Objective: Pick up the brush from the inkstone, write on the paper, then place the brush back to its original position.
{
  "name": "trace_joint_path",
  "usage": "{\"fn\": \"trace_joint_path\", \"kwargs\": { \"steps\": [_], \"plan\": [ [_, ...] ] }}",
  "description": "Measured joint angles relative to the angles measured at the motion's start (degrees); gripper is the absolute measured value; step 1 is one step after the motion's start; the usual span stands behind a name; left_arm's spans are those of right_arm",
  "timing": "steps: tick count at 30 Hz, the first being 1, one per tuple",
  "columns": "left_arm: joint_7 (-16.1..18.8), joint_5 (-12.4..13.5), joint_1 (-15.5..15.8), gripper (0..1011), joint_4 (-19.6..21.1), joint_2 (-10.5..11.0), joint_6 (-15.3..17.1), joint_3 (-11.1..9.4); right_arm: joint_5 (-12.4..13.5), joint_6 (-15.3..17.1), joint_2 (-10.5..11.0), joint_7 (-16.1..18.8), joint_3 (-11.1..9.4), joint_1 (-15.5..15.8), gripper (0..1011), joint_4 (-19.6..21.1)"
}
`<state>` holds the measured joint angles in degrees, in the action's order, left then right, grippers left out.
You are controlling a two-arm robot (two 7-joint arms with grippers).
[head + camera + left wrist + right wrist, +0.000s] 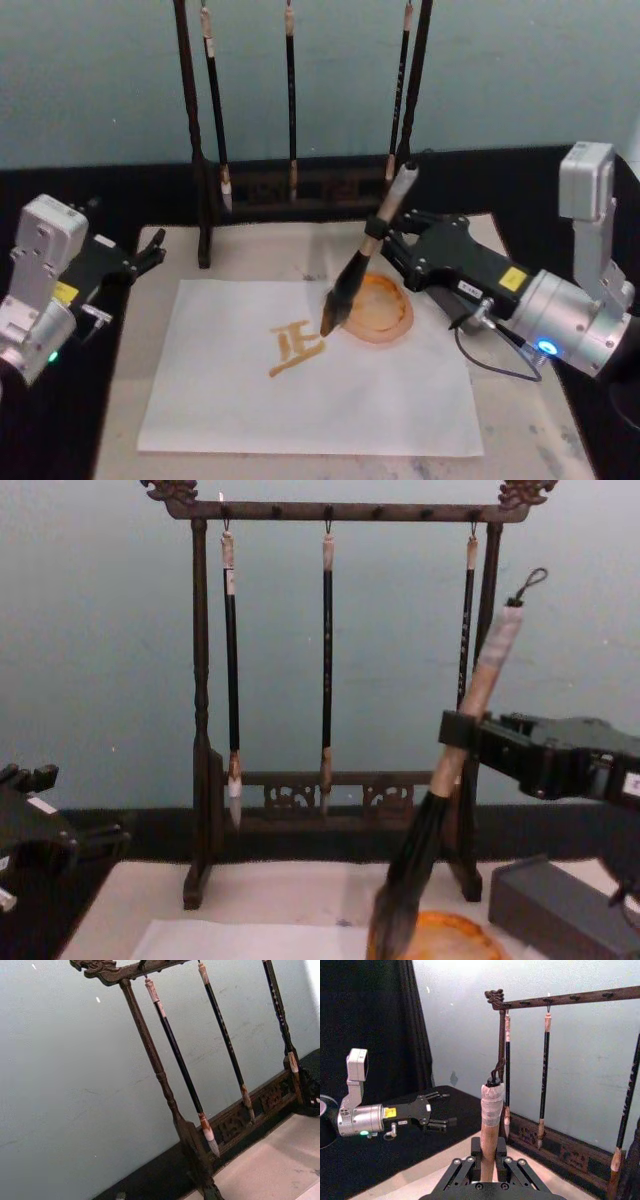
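While the brush (356, 268) is clamped, tilted, by the right gripper (386, 240), its tip is seen at the inkstone's (392, 322) left rim, over the paper (300, 400); the left gripper (150, 252), fingers spread, is parked beyond the paper's left edge.

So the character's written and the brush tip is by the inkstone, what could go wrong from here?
1. The brush tip is low over the paper beside the written character; dragging it toward the inkstone could smear a stray stroke.
2. The right gripper holds the brush tilted; released so, it might roll off the inkstone onto the paper.
The left gripper idles at the left.
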<state>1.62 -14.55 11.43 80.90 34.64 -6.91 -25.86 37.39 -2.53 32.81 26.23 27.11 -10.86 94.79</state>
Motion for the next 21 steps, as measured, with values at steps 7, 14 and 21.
{"fn": "trace_joint_path", "kwargs": {
  "steps": [7, 14, 21],
  "plan": [
    [0.0, 0.0, 0.0, 1010, 0.0, 0.0, 0.0, 0.0, -2.5, -0.7, -2.4, 0.1, 0.5, -1.9, 174, -2.2],
    [0.0, 0.0, 0.0, 1010, 0.0, 0.0, 0.0, 0.0, -5.7, -2.1, -5.7, 0.8, 1.4, -5.2, 174, -6.8],
    [0.0, 0.0, 0.0, 1010, 0.0, 0.0, 0.0, 0.0, -7.9, -3.0, -8.5, 2.4, 2.2, -8.4, 174, -11.8]
  ]
}}
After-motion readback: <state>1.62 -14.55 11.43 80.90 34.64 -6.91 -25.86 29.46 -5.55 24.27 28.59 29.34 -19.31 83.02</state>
